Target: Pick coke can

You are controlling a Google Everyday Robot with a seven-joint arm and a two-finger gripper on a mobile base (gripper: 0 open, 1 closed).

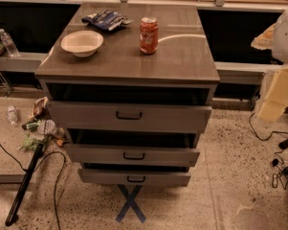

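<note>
I have the claw (276,96) at the far right edge of my view, a pale cream shape hanging off to the side of the drawer cabinet and above the level of its worktop (182,56). It is well apart from everything on the cabinet. From here I cannot tell whether the claw is apart or together, and nothing is visibly held in it.

The coke can (149,35) stands upright on the worktop, a little right of centre and toward the front, with its silver top up and the white script facing me. It touches nothing. To its left, near the front left part of the worktop, sits a white bowl (82,43), open side up. Behind the bowl and to the left of the can lies a blue-and-white snack bag (105,19), crumpled and flat, near the back edge.

Below the worktop I see three drawers, each pulled partly out: the top drawer (129,115), the middle drawer (133,155) and the bottom drawer (135,178), each with a dark handle.

On the speckled floor in front of the cabinet there is a blue tape cross (130,204). Left of the cabinet lies a small heap of litter (38,126) and a black pole (23,186). A water bottle (8,42) stands on the ledge at far left.
</note>
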